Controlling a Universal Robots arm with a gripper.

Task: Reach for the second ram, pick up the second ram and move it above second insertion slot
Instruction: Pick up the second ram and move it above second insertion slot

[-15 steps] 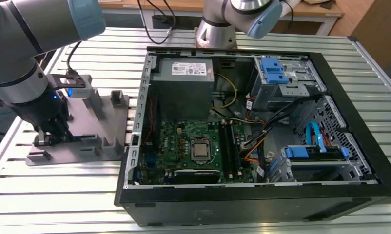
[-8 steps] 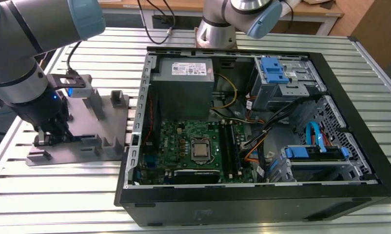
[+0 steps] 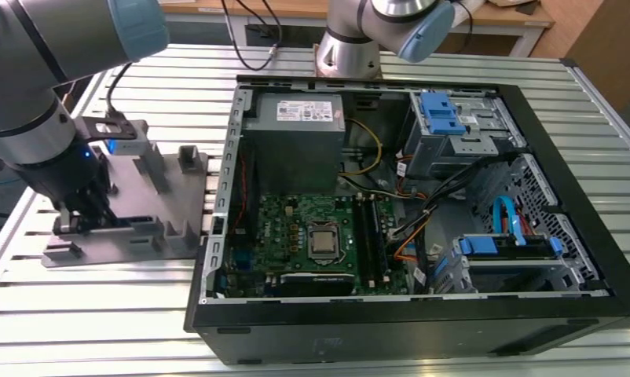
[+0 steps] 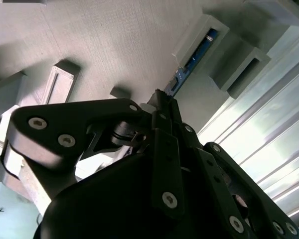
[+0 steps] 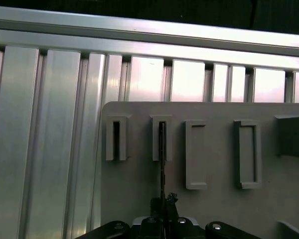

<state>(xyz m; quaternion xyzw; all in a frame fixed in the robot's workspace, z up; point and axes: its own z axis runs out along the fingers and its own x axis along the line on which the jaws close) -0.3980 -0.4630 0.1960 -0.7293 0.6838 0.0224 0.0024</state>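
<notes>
My gripper (image 3: 79, 224) is down on the grey fixture (image 3: 137, 236) on the exterior view's left, beside the open computer case. In both wrist views the second ram (image 4: 193, 57) is a thin dark stick, with a blue patch showing only in the second. It stands on edge with one end in a slotted block of the fixture (image 5: 139, 174). The ram's (image 5: 162, 149) other end runs between my fingertips. The gripper (image 4: 162, 97) (image 5: 162, 201) looks shut on the stick. The long memory slots (image 3: 373, 232) lie on the motherboard inside the case, to the right of the processor.
The open computer case (image 3: 525, 310) takes up the middle and right of the slatted aluminium table (image 3: 85, 322). Upright fixture blocks (image 3: 189, 161) stand close around the gripper. A second robot's base (image 3: 346, 55) stands behind the case. Cables and drive cages fill the case's right side.
</notes>
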